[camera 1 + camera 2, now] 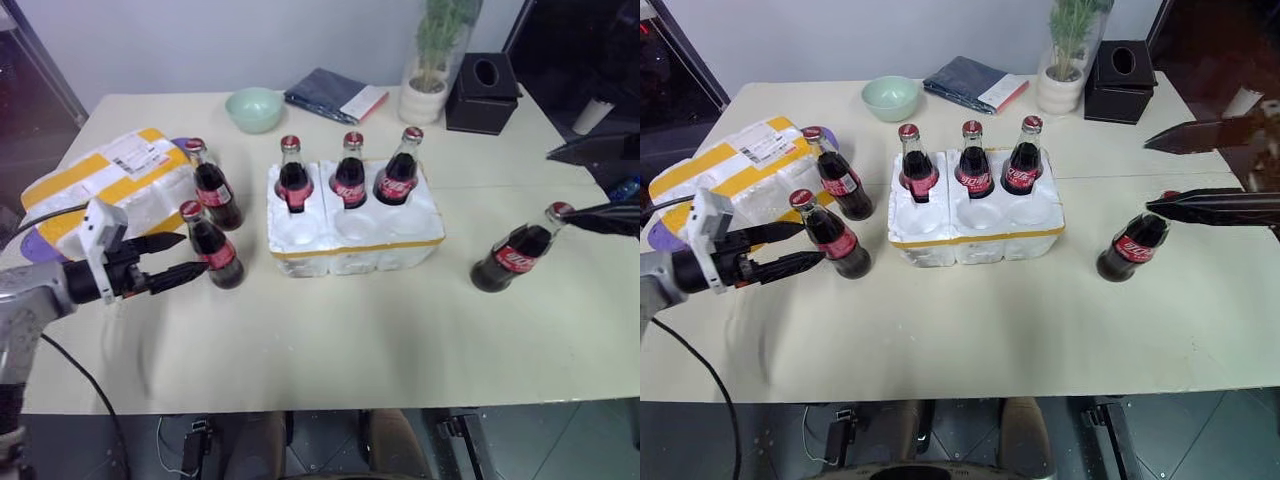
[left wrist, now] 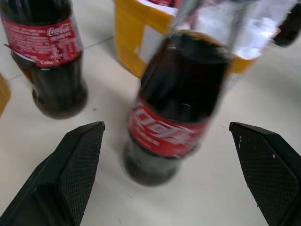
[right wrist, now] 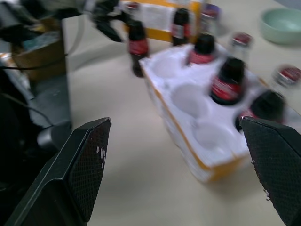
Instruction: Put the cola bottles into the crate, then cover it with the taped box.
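On the pale surface [image 1: 330, 330], the crate [image 1: 352, 235] serves as the landmark. To its left and nearest the camera, the left gripper [image 1: 185, 258] has its two black fingers [image 1: 178, 277] spread wide and empty, their tips just short of a cola bottle [image 1: 213, 246] that stands upright beside the crate's left end; in the left wrist view this bottle [image 2: 176, 106] sits between the open fingers, a little ahead of them and apart from both. To the crate's right, well apart from it, another cola bottle [image 1: 518, 250] stands upright on the surface, and the right gripper [image 1: 1155, 172] has its fingers [image 1: 1215, 206] wide apart, the lower one reaching across to that bottle's cap; whether it touches cannot be told. The crate's front row of wells is empty, while its back row holds three upright bottles [image 1: 349, 172]. Left of the crate and a little farther back, a sixth bottle [image 1: 212, 186] stands just beside the taped box [image 1: 110, 185]. Behind the crate sit a green bowl [image 1: 254, 108], a folded cloth [image 1: 335, 96], a potted plant [image 1: 436, 60] and a black box [image 1: 483, 92].
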You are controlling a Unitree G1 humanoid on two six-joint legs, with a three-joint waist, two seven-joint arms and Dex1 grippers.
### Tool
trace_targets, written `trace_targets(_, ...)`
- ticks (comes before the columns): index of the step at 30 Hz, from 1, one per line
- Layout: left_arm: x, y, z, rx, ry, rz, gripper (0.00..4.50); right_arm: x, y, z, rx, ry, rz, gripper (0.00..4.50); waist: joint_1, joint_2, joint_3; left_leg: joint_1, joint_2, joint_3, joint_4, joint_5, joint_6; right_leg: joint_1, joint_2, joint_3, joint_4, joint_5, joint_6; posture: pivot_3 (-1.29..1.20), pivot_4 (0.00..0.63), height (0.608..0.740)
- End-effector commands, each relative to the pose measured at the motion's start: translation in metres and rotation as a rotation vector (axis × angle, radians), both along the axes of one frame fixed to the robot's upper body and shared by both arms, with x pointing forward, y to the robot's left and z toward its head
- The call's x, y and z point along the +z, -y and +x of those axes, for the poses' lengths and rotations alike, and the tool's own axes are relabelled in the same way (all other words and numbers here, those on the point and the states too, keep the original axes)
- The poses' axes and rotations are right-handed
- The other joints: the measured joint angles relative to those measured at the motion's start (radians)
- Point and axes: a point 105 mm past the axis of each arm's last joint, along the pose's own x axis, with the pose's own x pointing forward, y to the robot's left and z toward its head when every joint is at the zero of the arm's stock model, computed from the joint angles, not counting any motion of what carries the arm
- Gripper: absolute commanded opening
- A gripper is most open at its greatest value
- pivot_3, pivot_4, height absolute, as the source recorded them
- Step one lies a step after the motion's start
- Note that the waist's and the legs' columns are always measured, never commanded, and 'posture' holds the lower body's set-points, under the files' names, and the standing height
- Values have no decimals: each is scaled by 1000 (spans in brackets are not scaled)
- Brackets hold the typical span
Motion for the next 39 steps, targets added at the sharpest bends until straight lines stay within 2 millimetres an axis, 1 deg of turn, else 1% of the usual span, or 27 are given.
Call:
trace_targets(1, 4, 9, 8, -31, 47, 22, 4443, 7, -10, -5, 37, 31, 13, 4500, 0, 0, 0, 0, 0, 0, 1, 0, 0, 0, 0, 0, 0, 0, 0, 0, 150, 740)
trace_targets(5, -2, 22, 12, -68, 31, 6, 4443, 3, -13, -4, 35, 23, 25, 4500, -1, 0, 0, 0, 0, 0, 1, 0, 0, 0, 0, 0, 2, 0, 1, 0, 150, 740)
trace_targets(7, -6, 25, 12, -78, 27, 9, 4443, 1, -14, -4, 30, 17, 26, 4500, -3, 0, 0, 0, 0, 0, 1, 0, 0, 0, 0, 0, 2, 1, 1, 0, 150, 740)
trace_targets(10, -7, 27, 12, -88, 27, -10, 4443, -1, -16, -6, 34, 14, 26, 4500, -5, 0, 0, 0, 0, 0, 0, 0, 0, -1, 0, 0, 2, 1, 1, 0, 150, 740)
trace_targets(13, -4, 28, 12, -99, 31, -19, 3739, -1, -19, -8, 40, 16, 32, 4500, -3, 0, 0, 0, 0, 0, 1, 0, 0, -1, 0, 0, 3, 1, 1, 0, 150, 740)
trace_targets(14, -2, 29, 12, -105, 31, -20, 3267, -1, -19, -8, 41, 17, 32, 4500, -2, 0, 0, 0, 0, 0, 1, 0, 0, -1, 0, 0, 3, 1, 1, 0, 150, 740)
trace_targets(15, 0, 28, 11, -109, 30, -19, 2931, -1, -20, -8, 41, 18, 33, 4500, -2, 0, 0, 0, 0, 0, 1, 0, 0, 0, 0, 0, 3, 1, 1, 0, 150, 740)
trace_targets(16, 4, 28, 10, -118, 29, -19, 2811, -2, -21, -9, 40, 19, 32, 4500, -2, 0, 0, 0, 0, 0, 1, 0, 0, 0, 0, 0, 3, 1, 1, 0, 150, 740)
trace_targets(22, 43, 36, 0, -234, 14, -78, 2810, -5, -23, -9, 32, 30, 48, 4500, -1, -2, 1, 0, 0, 0, 1, 0, 0, -1, 0, 0, 4, 1, 1, 0, 150, 740)
trace_targets(24, 79, 51, -8, -351, 20, -166, 2810, -7, -22, -9, 24, 30, 57, 4500, 2, -4, 3, 0, 0, 0, 2, 0, 0, -1, 0, 0, 5, 1, 1, 0, 150, 740)
trace_targets(26, 102, 64, -15, -448, 19, -219, 2810, -8, -22, -9, 15, 30, 61, 4500, 4, -9, 6, -1, 0, -2, 3, 0, 0, -1, 0, -1, 8, 0, 2, 0, 150, 740)
trace_targets(28, 118, 79, -18, -534, 27, -250, 2810, -10, -21, -9, 4, 30, 64, 4500, 0, -10, 6, -1, -1, -3, 4, 0, 0, -1, 0, -1, 9, 0, 2, 0, 150, 740)
trace_targets(29, 123, 84, -19, -561, 27, -258, 2810, -11, -21, -9, 0, 31, 64, 4500, -1, -9, 6, 0, -1, -3, 4, 0, 0, -1, 0, -1, 9, 0, 2, 0, 150, 740)
trace_targets(31, 136, 105, -10, -609, 75, -281, 2810, -12, -20, -10, -13, 36, 68, 4500, -2, -9, 6, 0, -1, -3, 3, 0, 0, -1, 0, -1, 11, 0, 3, 0, 150, 740)
trace_targets(32, 141, 112, -6, -619, 94, -285, 2810, -12, -20, -10, -18, 38, 69, 4500, -1, -9, 6, 1, -1, -3, 3, 0, 0, -1, 0, -1, 12, 0, 3, 0, 150, 740)
trace_targets(34, 141, 136, 16, -586, 172, -241, 2810, -12, -20, -11, -33, 45, 77, 4500, 2, -9, 6, 1, -1, -4, 4, 1, 0, -1, 1, -1, 13, 0, 3, 0, 150, 740)
trace_targets(36, 137, 157, 36, -549, 225, -196, 2810, -11, -19, -12, -50, 52, 84, 4500, 2, -9, 6, 1, -1, -4, 5, 1, 0, 0, 1, -1, 12, 0, 3, 0, 150, 740)
trace_targets(39, 128, 178, 51, -547, 278, -147, 2810, -12, -18, -14, -77, 61, 83, 4500, -4, -10, 6, 1, -1, -3, 6, 1, 0, 1, 1, -1, 12, 0, 4, 0, 150, 740)
